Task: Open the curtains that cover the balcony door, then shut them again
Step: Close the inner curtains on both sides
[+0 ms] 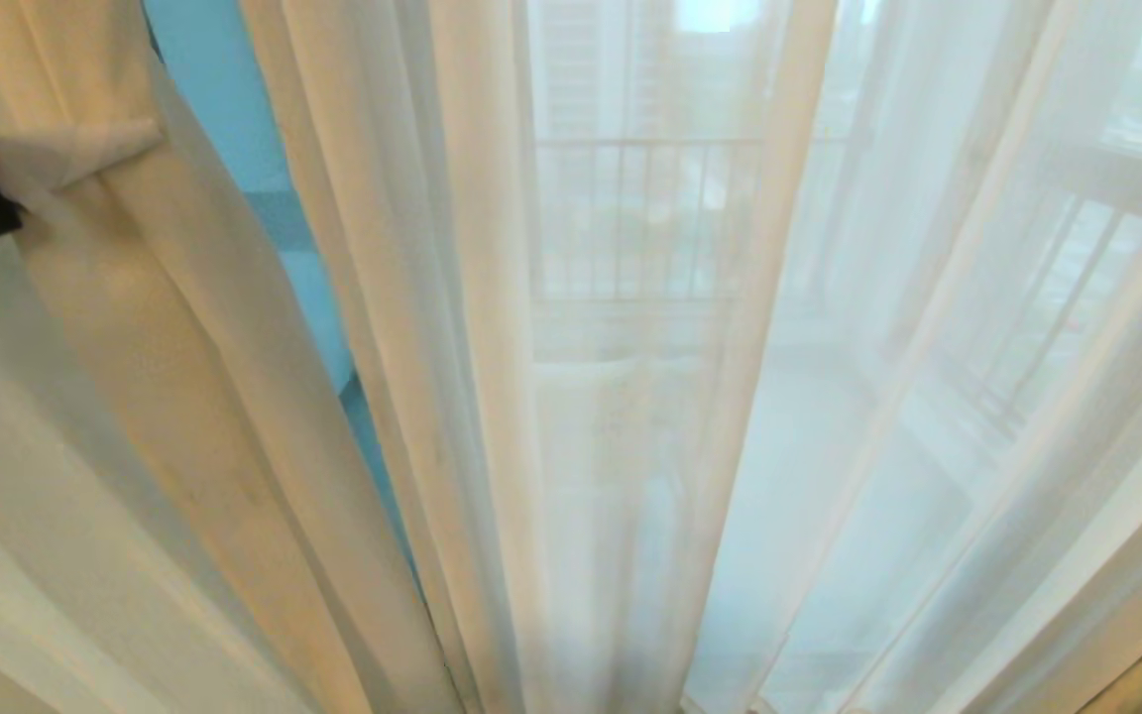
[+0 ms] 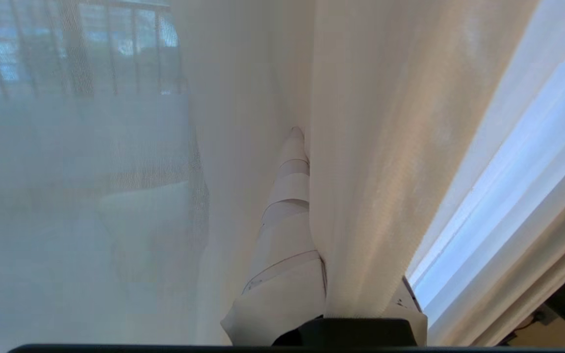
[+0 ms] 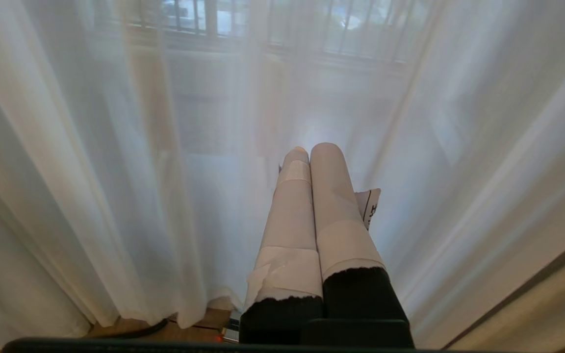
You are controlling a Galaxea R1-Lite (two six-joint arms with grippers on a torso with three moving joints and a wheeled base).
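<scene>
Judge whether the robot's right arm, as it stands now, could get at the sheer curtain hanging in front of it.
Probably yes. The right gripper is shut and holds nothing, and the sheer curtain hangs just ahead of it with nothing between. The left gripper is shut on the cream curtain.

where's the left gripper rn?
Head view, far left: left gripper, jaws shut on the cream curtain, beside the white sheer.

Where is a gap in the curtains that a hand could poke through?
One narrow gap shows, between the cream curtain on the left and the white sheer; blue shows through it. The left pincer is shut on the cream curtain's edge there. Everywhere rightward the sheer hangs in crowded folds with no opening. The right pincer is shut, holding nothing.
</scene>
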